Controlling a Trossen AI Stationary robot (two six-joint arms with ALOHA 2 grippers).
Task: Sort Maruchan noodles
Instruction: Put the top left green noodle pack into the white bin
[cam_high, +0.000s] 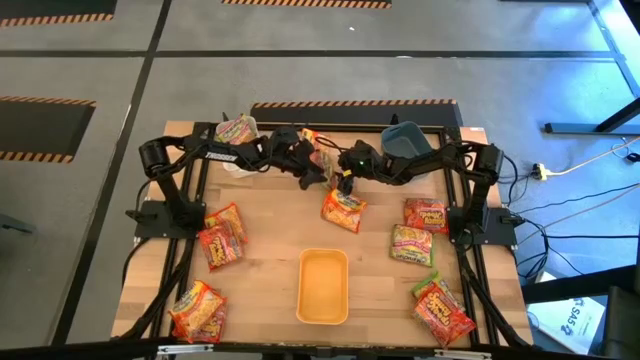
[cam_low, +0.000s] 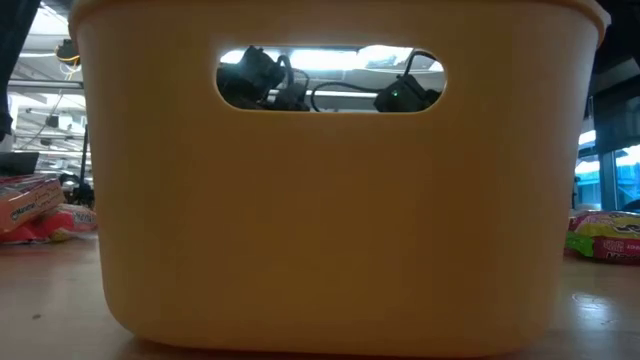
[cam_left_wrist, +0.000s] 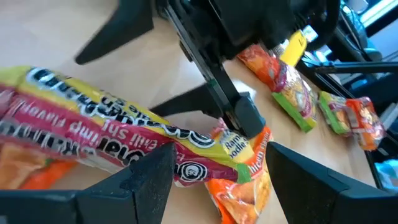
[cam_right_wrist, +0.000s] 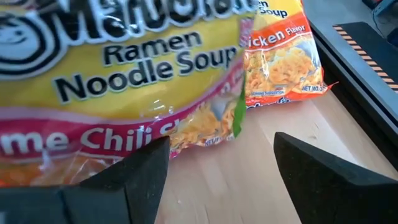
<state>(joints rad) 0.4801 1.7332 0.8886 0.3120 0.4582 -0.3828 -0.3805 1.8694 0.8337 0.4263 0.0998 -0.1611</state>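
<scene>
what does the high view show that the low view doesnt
Only the high view shows the whole table: both arms meeting at the far middle, the left gripper and right gripper close together over a packet, the blue bin and packets scattered on both sides. Only the low view shows the yellow bin's side wall and handle slot up close. Both show the yellow bin and packets at the table's edges.

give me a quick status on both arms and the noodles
Both end effectors open, meeting mid-table at the back over a crinkly yellow-pink lime chili ramen packet. Left end effector, right end effector. Other packets scattered; yellow plastic bin empty.
</scene>
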